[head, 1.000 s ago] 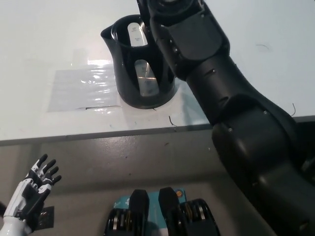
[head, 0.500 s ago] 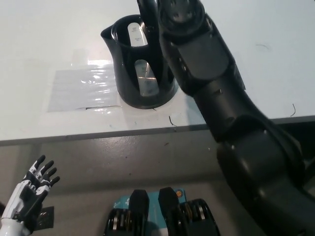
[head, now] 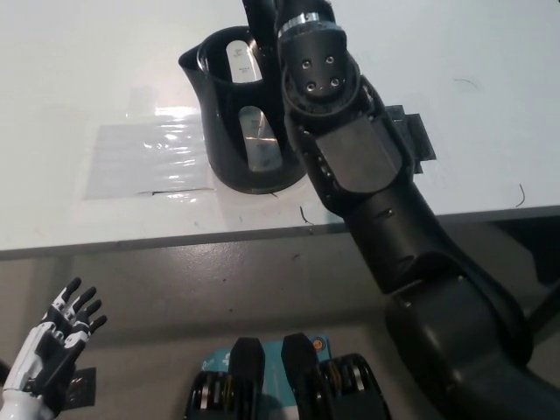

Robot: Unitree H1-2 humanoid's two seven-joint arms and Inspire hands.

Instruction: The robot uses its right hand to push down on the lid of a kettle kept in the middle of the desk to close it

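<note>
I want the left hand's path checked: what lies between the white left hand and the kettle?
In the head view, only the desk's front edge and a clear taped sheet separate the left hand from the kettle.

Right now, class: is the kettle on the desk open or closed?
Open. The kettle stands upright on the desk, and the head view looks straight into its dark interior through the uncovered mouth.

right arm (head: 367,201) moved slightly down (beside kettle (head: 249,114))

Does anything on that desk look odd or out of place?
Only small things: the black plastic kettle stands open, its inside showing, and a wrinkled clear plastic sheet lies beside it on the white desk. No spill shows.
</note>
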